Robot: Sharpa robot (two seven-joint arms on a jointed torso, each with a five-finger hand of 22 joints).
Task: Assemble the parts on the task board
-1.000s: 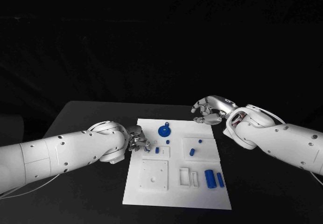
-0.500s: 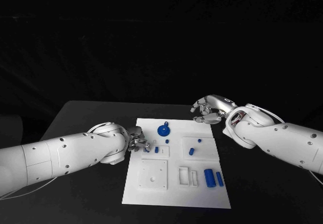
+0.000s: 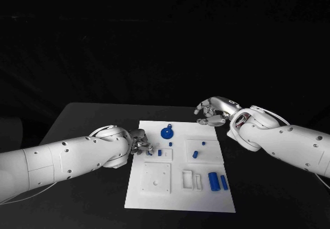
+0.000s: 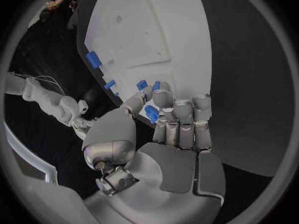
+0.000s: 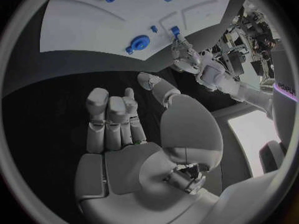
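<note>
The left silver many-fingered hand pinches a small blue plastic peg between thumb and fingertips at the left edge of the white rectangular task board, just beside a blue part already standing there. Judging by this, insertion is under way: hold the peg upright over its hole and press straight down. The right hand hovers off the board's far right corner, fingers curled on nothing.

Our left hand: shifted slightly toward the board's near end along its left edge, small blue part pinched.
</note>
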